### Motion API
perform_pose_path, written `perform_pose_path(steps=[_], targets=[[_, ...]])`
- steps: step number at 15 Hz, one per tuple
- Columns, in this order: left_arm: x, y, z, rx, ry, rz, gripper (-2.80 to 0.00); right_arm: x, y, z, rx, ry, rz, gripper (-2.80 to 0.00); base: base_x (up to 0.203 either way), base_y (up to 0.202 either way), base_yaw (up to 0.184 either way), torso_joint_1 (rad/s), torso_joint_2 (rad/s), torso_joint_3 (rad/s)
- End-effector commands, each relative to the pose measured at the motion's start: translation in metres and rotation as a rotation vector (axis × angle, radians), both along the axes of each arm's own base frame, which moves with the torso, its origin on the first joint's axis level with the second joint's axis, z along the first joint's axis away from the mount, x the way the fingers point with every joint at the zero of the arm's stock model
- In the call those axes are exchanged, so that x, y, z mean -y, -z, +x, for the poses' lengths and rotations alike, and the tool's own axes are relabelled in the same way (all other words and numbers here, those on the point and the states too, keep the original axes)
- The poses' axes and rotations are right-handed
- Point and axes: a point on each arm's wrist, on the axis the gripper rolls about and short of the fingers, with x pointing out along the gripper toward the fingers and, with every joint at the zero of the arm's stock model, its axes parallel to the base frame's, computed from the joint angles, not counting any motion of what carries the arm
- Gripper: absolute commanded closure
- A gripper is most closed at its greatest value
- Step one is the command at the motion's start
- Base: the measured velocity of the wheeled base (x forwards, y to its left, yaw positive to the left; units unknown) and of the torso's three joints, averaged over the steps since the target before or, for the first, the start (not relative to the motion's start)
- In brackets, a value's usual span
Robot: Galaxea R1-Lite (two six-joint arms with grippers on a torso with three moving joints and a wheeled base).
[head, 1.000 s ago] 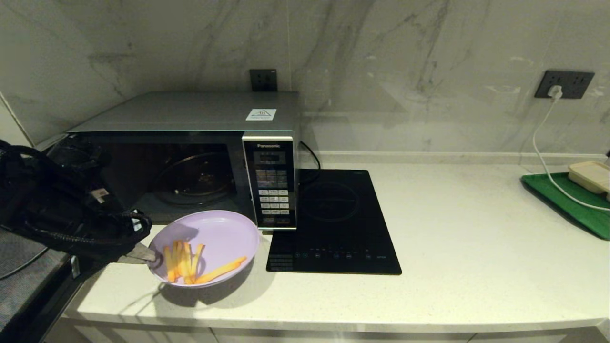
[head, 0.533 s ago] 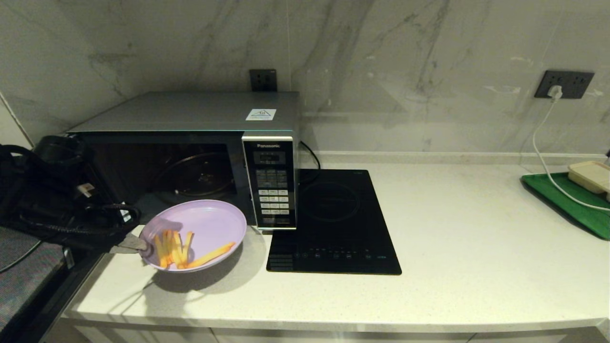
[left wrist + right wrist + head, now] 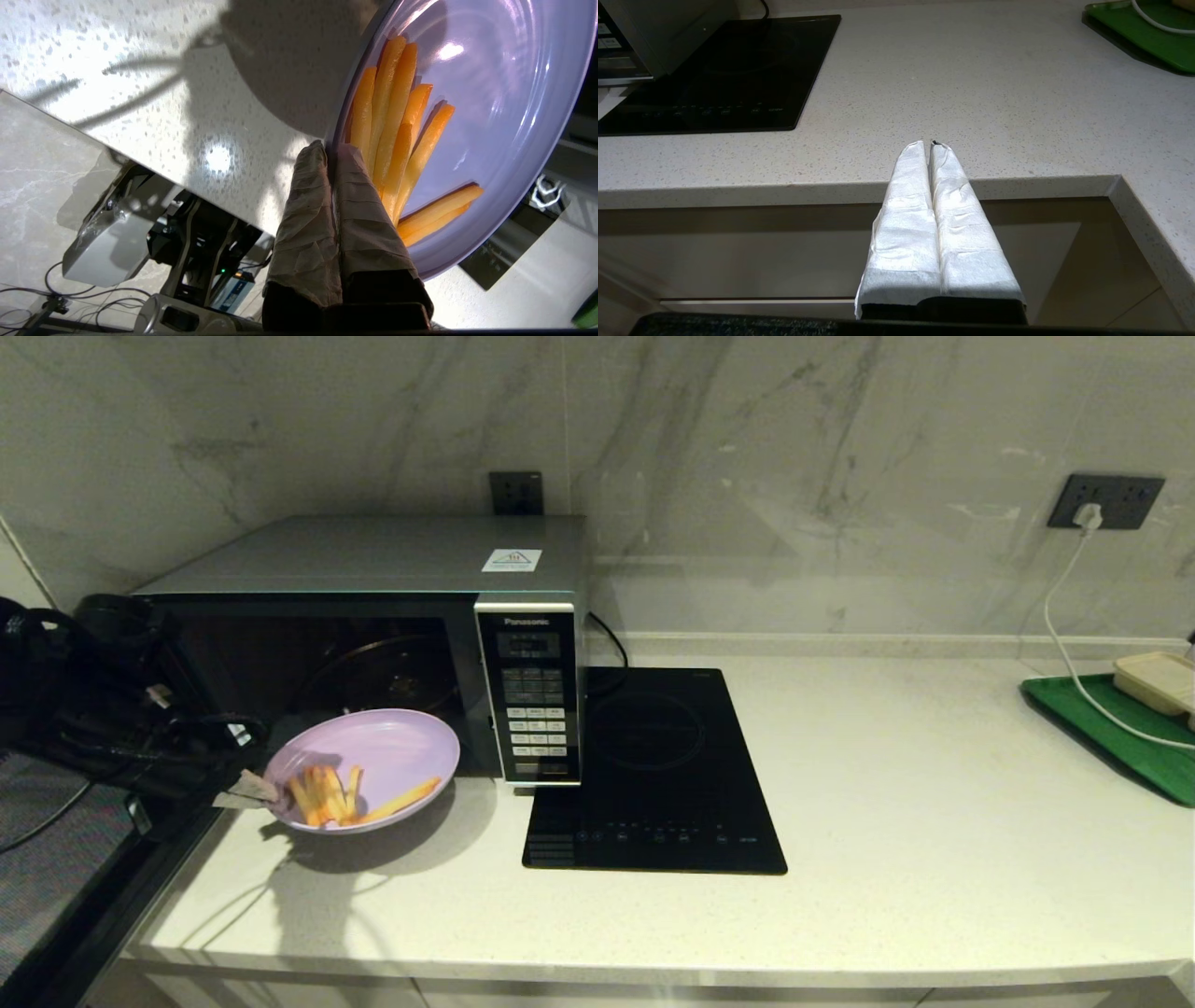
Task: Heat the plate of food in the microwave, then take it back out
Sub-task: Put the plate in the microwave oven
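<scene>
The lilac plate of food (image 3: 373, 756) hangs above the counter just in front of the microwave's open cavity, tilted slightly, with orange fries (image 3: 336, 795) gathered near its left rim. My left gripper (image 3: 254, 791) is shut on that rim; the wrist view shows its taped fingers (image 3: 308, 200) pinching the plate (image 3: 504, 93) edge beside the fries (image 3: 397, 126). The silver microwave (image 3: 401, 560) stands at the back left, its glass turntable (image 3: 392, 677) visible inside; its door is hidden behind my left arm. My right gripper (image 3: 930, 143) is shut and empty, parked above counter height, just out past the front edge.
A black induction hob (image 3: 653, 765) lies right of the microwave. A green tray (image 3: 1111, 737) holding a beige lidded box (image 3: 1158, 679) sits at the far right, with a white cable (image 3: 1064, 644) running from a wall socket. The microwave's keypad panel (image 3: 529, 691) stands close to the plate's right.
My left gripper has carried the plate to the left and back toward the microwave opening. The right arm has not moved.
</scene>
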Motion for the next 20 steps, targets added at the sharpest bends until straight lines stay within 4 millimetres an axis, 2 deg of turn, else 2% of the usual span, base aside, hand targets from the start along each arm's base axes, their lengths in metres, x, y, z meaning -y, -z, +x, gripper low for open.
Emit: perform_pose_path(steps=[1,20], targets=[[-0.007,0.009,0.013,-0.022,-0.025,-0.010,0.00,0.000,0.000,0.000,0.000,0.000,0.000,0.00,0.000,0.000,0.000,0.000,0.00,0.000],[-0.017,0.030,0.061,0.117,-0.226,-0.145,0.00,0.000,0.000,0.000,0.000,0.000,0.000,0.00,0.000,0.000,0.000,0.000,0.00,0.000]])
